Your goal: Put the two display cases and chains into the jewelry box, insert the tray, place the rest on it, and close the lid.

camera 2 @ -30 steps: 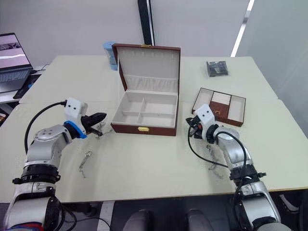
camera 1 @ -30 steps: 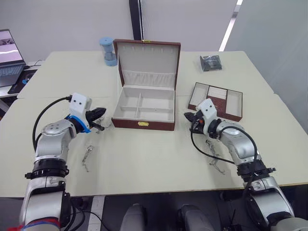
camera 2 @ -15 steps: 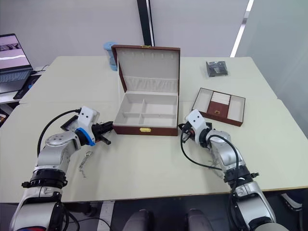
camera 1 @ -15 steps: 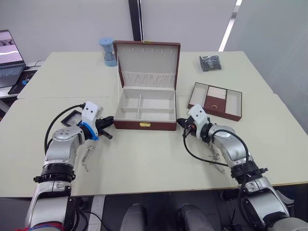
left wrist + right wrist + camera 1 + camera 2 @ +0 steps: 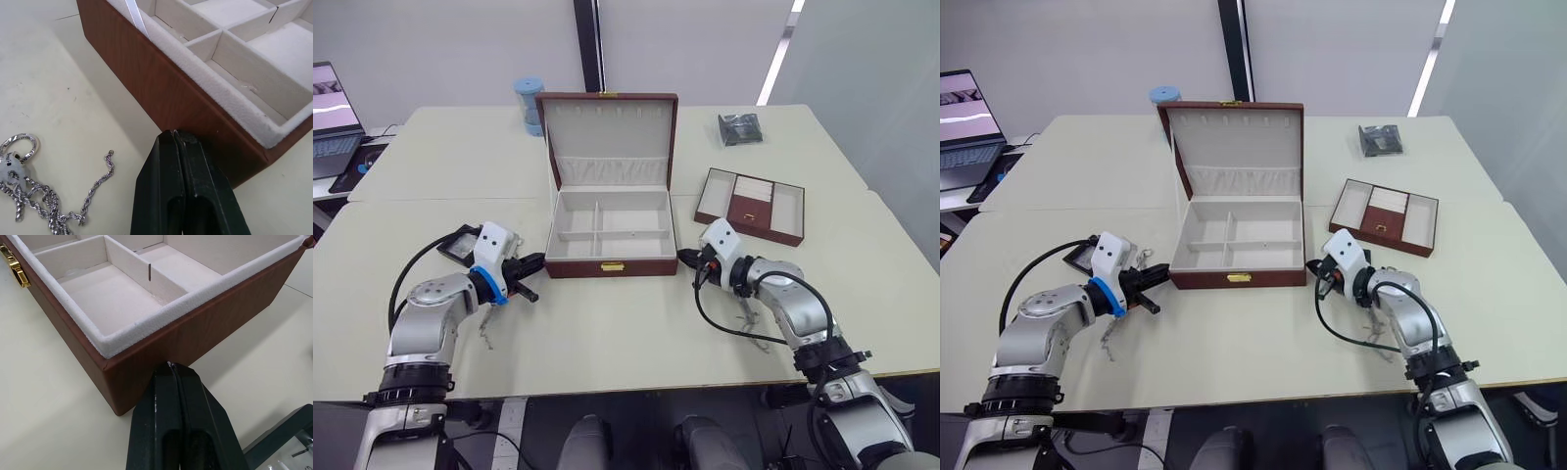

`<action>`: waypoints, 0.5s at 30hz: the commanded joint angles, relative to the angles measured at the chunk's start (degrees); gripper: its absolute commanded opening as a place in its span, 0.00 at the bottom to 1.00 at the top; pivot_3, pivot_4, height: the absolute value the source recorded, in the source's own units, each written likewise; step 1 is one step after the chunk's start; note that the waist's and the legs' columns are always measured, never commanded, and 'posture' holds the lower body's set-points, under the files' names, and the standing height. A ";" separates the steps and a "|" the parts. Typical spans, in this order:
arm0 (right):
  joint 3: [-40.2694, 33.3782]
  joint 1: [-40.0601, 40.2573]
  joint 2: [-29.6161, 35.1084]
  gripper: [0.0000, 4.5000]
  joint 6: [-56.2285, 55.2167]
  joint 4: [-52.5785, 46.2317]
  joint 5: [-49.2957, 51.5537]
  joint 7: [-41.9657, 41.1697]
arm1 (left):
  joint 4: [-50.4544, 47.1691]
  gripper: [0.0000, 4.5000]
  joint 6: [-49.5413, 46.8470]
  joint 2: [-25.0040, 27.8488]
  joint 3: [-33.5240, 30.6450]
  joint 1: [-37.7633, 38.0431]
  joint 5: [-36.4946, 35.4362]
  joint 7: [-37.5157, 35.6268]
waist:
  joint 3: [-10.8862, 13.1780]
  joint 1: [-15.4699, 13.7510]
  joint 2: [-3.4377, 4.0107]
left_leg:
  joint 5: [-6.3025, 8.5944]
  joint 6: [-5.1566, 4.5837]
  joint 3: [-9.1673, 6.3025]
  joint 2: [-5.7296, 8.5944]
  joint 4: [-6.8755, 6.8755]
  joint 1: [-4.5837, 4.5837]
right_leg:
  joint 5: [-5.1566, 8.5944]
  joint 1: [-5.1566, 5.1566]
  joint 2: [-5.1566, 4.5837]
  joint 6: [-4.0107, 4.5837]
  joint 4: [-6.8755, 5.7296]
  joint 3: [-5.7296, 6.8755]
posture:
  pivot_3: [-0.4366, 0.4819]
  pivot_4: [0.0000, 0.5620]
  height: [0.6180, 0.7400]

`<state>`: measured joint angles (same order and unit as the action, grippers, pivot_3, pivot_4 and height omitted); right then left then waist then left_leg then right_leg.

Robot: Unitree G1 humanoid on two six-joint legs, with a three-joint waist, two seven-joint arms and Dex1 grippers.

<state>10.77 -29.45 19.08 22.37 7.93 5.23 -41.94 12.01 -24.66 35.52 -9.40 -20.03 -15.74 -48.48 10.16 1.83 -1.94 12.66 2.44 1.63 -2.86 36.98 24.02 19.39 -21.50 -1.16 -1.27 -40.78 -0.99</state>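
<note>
Nothing of the task looks done yet: the jewelry box (image 5: 610,231) stands open in the middle of the table (image 5: 607,333), its lid (image 5: 607,137) upright behind it, and every cream compartment inside is bare. Both grippers are clenched shut with nothing between the fingers. The left gripper (image 5: 532,262) has its tips up against the box's left wall near the front corner, and the right gripper (image 5: 689,257) presses likewise at the box's right front corner; I judge this to be a squaring-up nudge of the box, not a pick.

One display case (image 5: 458,242) lies flat well left of the box, partly behind the left arm. The second case (image 5: 286,445) appears to lie just right of the box by the right gripper, seen only at its edge. A silver chain (image 5: 29,196) rests on the table left of the box's front corner, near the left gripper; another chain (image 5: 754,328) lies right of the box under the right arm. The tray (image 5: 751,205) sits well right of the box, with a small dark bundle (image 5: 741,127) beyond it, too small to identify.

Everything remains: cases and chains in, tray seated, the rest on it, lid down
</note>
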 commanded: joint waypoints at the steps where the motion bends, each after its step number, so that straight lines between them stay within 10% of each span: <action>1: 2.46 0.04 -1.58 0.01 -0.47 -3.85 1.56 -2.61 | -2.77 0.00 0.62 -1.41 1.96 0.09 -1.59 -1.82 | 0.00 0.00 0.00 | 0.00 0.00 0.00 0.00 0.00 0.00 | 0.00 0.00 0.00 0.00 0.00 0.00 | 0.48 0.27 1.00; 15: 1.23 -0.09 -1.84 0.01 -1.70 -1.96 0.53 -0.43 | -3.07 0.00 0.08 -1.09 2.26 -0.15 -1.74 -2.44 | 0.00 0.00 0.00 | 0.00 0.00 0.00 0.00 0.00 -0.01 | 0.00 0.01 0.00 0.00 0.00 -0.01 | 0.48 0.27 1.00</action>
<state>10.58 -29.00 18.90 22.28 7.63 5.20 -41.58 11.90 -24.67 35.47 -9.44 -19.91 -15.73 -48.40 10.16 1.82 -1.94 12.66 2.44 1.62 -2.86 36.98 24.01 19.39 -21.49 -1.16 -1.27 -40.78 -1.00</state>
